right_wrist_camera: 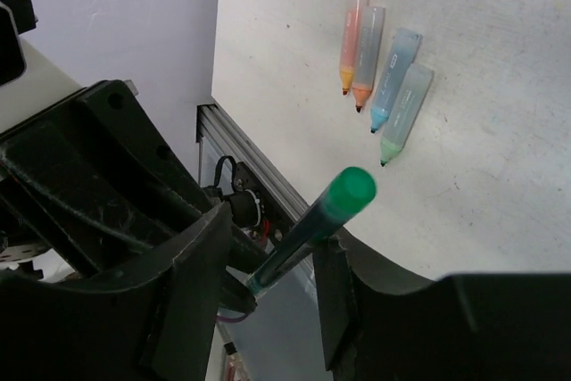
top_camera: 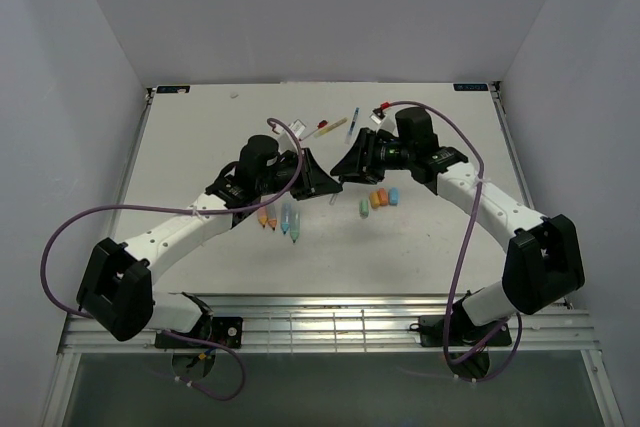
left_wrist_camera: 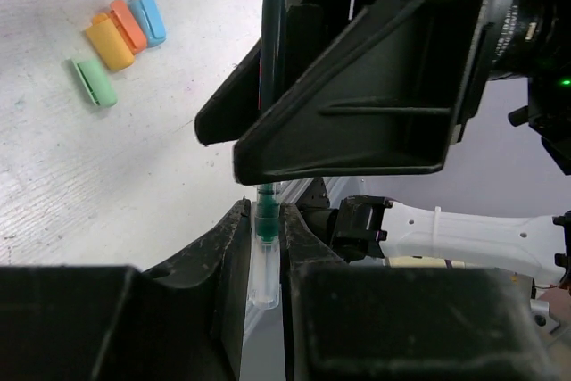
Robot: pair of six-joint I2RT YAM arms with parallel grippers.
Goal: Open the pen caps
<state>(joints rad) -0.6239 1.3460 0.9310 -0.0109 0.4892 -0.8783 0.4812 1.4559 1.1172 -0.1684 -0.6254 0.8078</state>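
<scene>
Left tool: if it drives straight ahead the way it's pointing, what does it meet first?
The right tool, facing it and clamped on the same green pen. The gap looks short, though depth is unclear.

Top camera looks down from behind over my whole counter [top_camera: 200, 137]; wrist cameras sit close, left one sharing the pen caps [top_camera: 378, 199].

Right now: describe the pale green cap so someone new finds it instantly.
On the white table, near the right arm's wrist, four loose caps lie side by side. The pale green cap is the leftmost, next to two orange caps and a blue cap; only it is green.
</scene>
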